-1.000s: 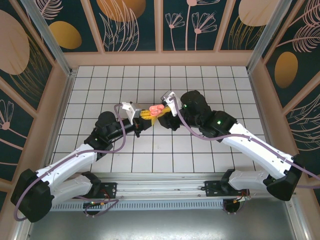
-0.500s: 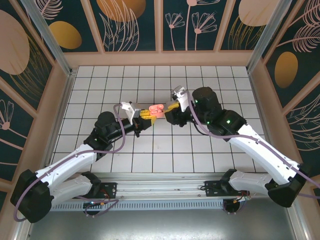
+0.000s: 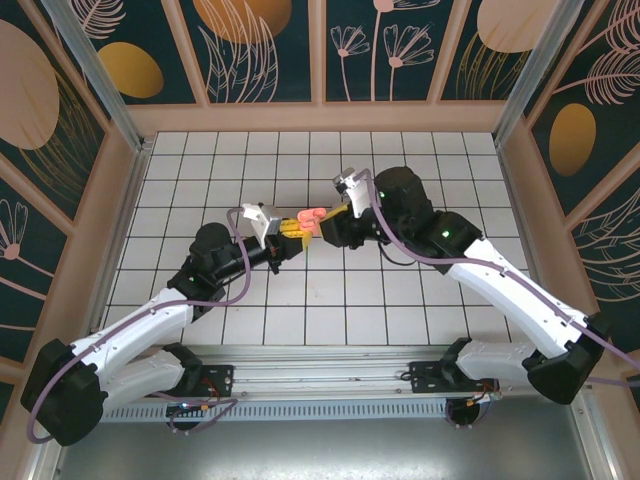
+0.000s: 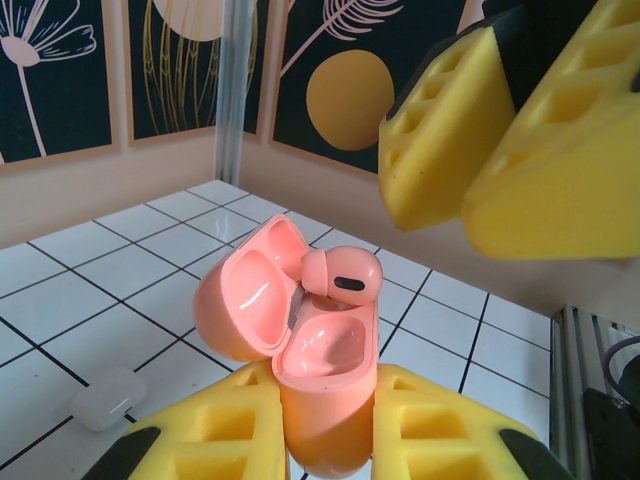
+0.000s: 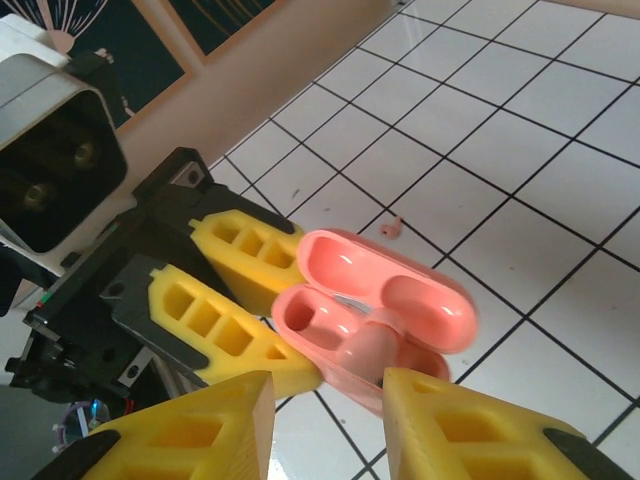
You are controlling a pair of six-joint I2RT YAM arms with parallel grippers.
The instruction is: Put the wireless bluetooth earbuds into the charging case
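The salmon-pink rounded plastic charging case [image 4: 322, 385] stands open, clamped in the left gripper [image 4: 325, 425]. One salmon-pink earbud [image 4: 340, 278] sits half-seated in it. The right gripper [image 5: 328, 392] hovers just above, narrowly parted and holding nothing. Dark floral wall panels [image 3: 260, 45] surround the white-tiled counter [image 3: 200, 180]. The left wrist view shows a small white rounded piece [image 4: 105, 400] on the tiles, and the right wrist view a tiny pink piece [image 5: 392, 227].

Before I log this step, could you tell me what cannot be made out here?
- Left wrist: charging case, lower sides covered by the left gripper.
- Left wrist: white object on the tiles, blurred.
- Right wrist: pink speck on a tile, too small to identify.
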